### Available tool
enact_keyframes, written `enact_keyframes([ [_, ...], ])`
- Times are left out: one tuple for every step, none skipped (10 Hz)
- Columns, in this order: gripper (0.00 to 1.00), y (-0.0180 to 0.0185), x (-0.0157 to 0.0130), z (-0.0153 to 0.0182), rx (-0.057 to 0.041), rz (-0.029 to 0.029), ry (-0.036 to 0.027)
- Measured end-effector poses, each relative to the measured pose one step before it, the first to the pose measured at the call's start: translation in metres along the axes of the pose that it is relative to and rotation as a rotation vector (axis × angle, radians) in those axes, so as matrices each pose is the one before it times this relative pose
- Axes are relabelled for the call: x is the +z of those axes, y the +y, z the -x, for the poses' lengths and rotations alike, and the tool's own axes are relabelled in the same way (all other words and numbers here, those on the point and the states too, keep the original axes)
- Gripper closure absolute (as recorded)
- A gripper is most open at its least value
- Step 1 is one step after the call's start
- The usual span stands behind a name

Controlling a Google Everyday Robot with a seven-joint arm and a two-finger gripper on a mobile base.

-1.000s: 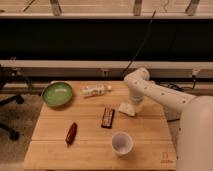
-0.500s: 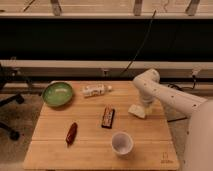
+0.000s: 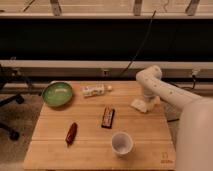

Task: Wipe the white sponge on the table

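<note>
The white sponge (image 3: 139, 105) lies flat on the table (image 3: 90, 147) near its right edge, toward the back. My gripper (image 3: 148, 102) points down onto the sponge's right side and is shut on it, pressing it against the wood. The white arm comes in from the right and bends over the table's back right corner. Part of the sponge is hidden under the gripper.
A green bowl (image 3: 57, 93) stands at the back left and a white bottle (image 3: 96, 90) lies at the back middle. A dark candy bar (image 3: 107, 117) is in the middle, a red object (image 3: 71, 133) front left, a white cup (image 3: 122, 143) front middle. An office chair (image 3: 7, 115) stands left of the table.
My gripper has slid to the right across the table, and the sponge has moved with it from near the candy bar toward the right edge.
</note>
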Motion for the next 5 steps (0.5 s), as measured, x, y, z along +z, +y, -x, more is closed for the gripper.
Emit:
enact_keyframes([
  [1.00,-0.00929,-0.00049,0.00560,-0.00131,-0.00711,-0.00696],
  [1.00,-0.00621,-0.00055,0.00432,-0.00212,-0.00698,-0.00863],
  [1.00,-0.00734,-0.00095,0.00393,-0.00075,-0.00887,-0.00871],
  [0.98,-0.00967,-0.00301,0.00954,-0.00906,-0.01893,-0.01144],
  [0.93,-0.00779,-0.00273,0.01756,-0.01998,-0.00806,-0.01843],
])
